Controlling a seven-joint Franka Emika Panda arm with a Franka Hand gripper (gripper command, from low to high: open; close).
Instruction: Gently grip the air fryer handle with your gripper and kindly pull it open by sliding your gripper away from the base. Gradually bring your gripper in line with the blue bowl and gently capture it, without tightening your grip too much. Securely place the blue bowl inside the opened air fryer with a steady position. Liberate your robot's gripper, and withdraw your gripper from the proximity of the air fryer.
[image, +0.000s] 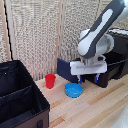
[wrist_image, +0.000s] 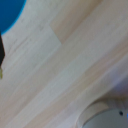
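Observation:
The blue bowl (image: 73, 90) sits upright on the wooden table; in the wrist view only an edge of the blue bowl (wrist_image: 10, 12) shows at a corner. My gripper (image: 89, 78) hangs well above the table, slightly to the exterior view's right of the bowl. It is open, with nothing between its dark-tipped fingers (image: 82, 77). The black air fryer (image: 119, 52) stands at the exterior view's right, its drawer (image: 109, 74) pulled out toward the gripper. I cannot make out the air fryer handle behind the gripper.
A red cup (image: 50, 80) stands to the exterior view's left of the bowl. A big black crate (image: 20, 100) fills the lower left. A dark-blue panel (image: 64, 70) leans behind the bowl. A slatted wall closes the back. A white round base (wrist_image: 105, 115) shows in the wrist view.

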